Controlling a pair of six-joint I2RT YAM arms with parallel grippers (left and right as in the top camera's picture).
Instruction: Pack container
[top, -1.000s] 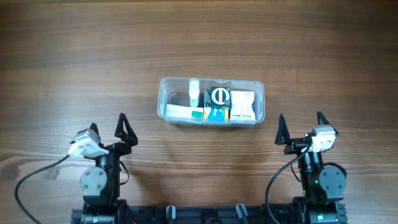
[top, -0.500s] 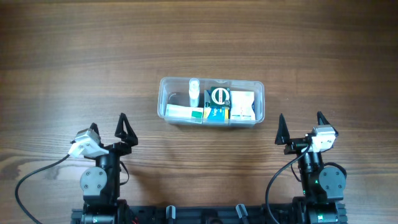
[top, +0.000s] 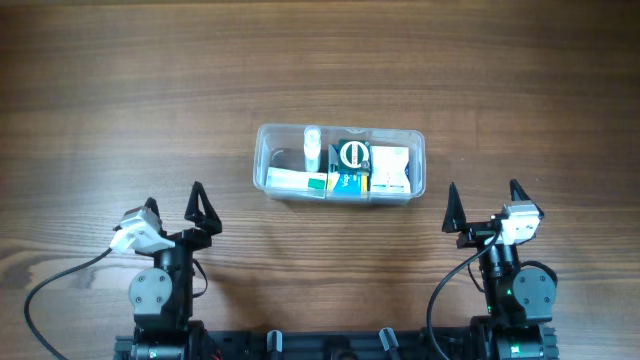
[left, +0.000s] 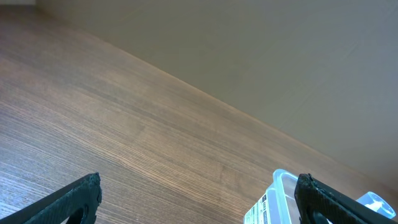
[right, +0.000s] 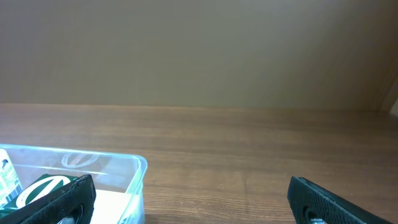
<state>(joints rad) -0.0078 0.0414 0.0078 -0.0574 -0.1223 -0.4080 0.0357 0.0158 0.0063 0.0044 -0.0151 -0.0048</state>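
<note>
The brown, streaky wood-grain tabletop (top: 120, 90) carries a clear rectangular plastic container (top: 261, 152) holding a white-and-green long box (top: 295, 181), a dark box marked with a white circle (top: 351, 154), and a pale white box (top: 392, 168).

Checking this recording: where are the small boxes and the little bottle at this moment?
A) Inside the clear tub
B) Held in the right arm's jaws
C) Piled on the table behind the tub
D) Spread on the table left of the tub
A: the overhead view shows the bottle and the boxes all lying within the walls of the tub, with bare wood all around it.
</note>
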